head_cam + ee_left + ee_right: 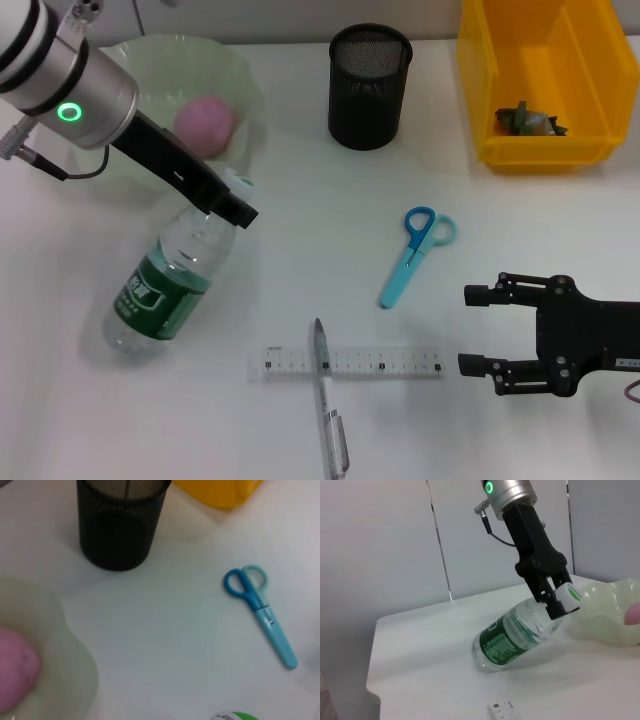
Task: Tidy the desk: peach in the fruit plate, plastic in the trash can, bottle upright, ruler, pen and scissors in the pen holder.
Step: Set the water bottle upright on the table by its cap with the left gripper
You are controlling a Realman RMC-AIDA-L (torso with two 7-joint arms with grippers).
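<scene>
My left gripper (232,208) is shut on the neck of the clear green-labelled bottle (168,288), just below its cap (571,593). The bottle (512,640) leans with its cap end lifted and its base on the table. A pink peach (205,125) lies in the pale green fruit plate (242,75). Blue scissors (412,256), a clear ruler (380,362) and a grey pen (330,420) lying across it rest flat on the table. The black mesh pen holder (370,88) stands at the back. My right gripper (482,331) hovers open at the front right, near the ruler's end.
A yellow bin (590,60) at the back right holds a crumpled plastic wrapper (526,120). The left wrist view shows the pen holder (119,527), scissors (261,614), plate rim (75,650) and peach (15,669).
</scene>
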